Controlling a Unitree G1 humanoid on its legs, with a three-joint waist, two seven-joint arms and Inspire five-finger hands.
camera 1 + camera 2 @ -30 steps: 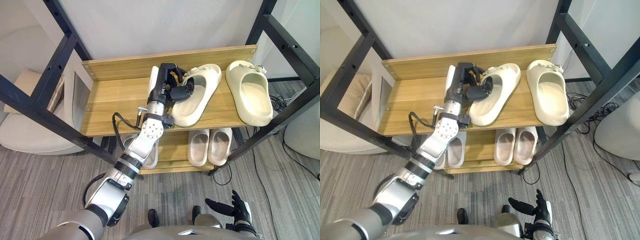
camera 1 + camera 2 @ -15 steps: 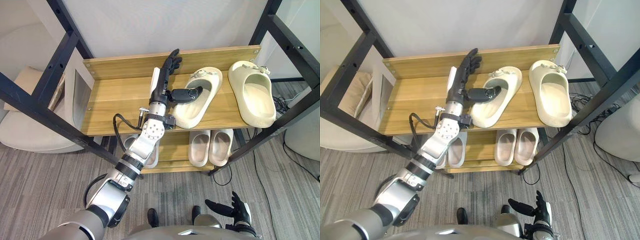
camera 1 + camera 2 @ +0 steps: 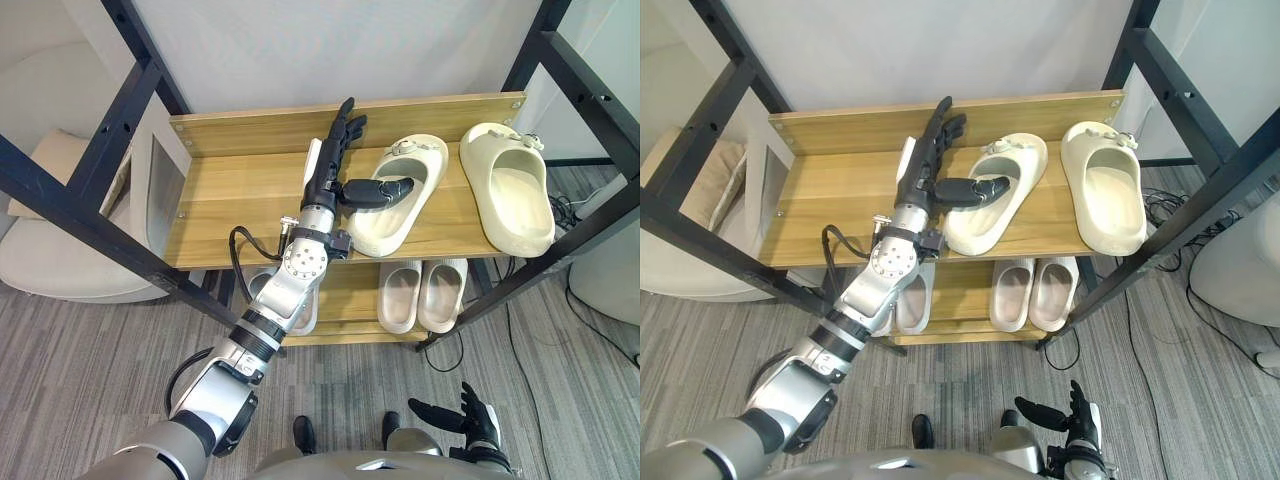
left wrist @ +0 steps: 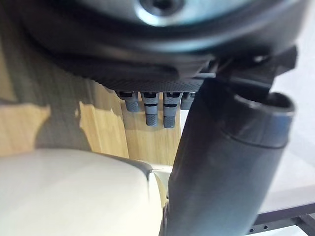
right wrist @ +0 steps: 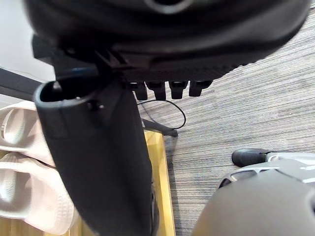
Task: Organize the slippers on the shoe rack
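Uncurling from the cream slipper on the top shelf, spreading the left hand straight, thumb perhaps touching; leaving it placed, needing squaring with its mate.

Two slippers lie on the top shelf, two more pairs below.

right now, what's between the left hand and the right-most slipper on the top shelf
The other slipper, with the thumb of the left hand over it, then a strip of bare shelf before the right slipper. The left eye view shows it.
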